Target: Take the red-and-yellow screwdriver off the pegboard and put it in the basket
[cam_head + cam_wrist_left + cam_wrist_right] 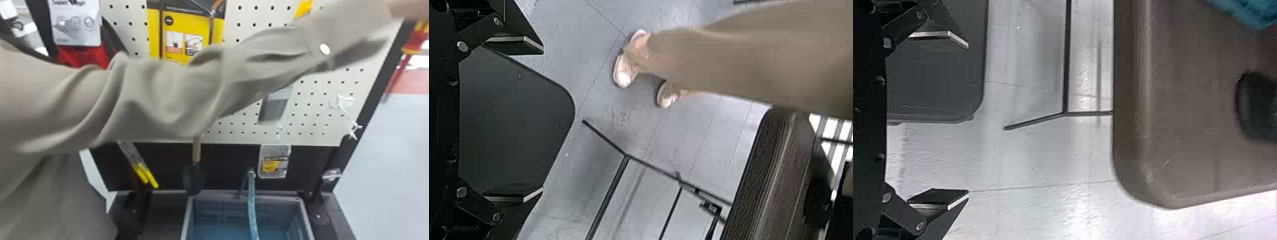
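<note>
Head view: 1 big beige sleeve (166,92) cuts right across the pegboard (319,123), from the left edge to the upper right, so a chunk of the board is blocked. Something is at the right edge, below the person's bare hand (410,9), past the board's black frame. Red and yellow, slim red part slanting down. Can't tell if it's in a hand. The basket (242,198) is at the bottom, boxy blue-grey plastic with ribbed walls, and 1 glossy blue strip (252,201) hangs in front of it. Around that: a trowel (193,183) with a pale wood handle, a tool with 2 yellow grips (145,175), and a clear rounded package (274,162).

Left wrist view: the left gripper (543,120) is wide open, nothing between its 2 flat black fingers. Beyond are a thin black metal frame (626,156), smooth grey floor (594,145) and a streaky dark woodgrain surface (774,170).

Right wrist view: the right gripper (968,119) is spread wide too, holding nothing. Farther off there's a brown tabletop (1183,125) with a rounded corner, plus 1 fuzzy teal thing (1250,11) and 1 dark rounded object (1259,107).
</note>
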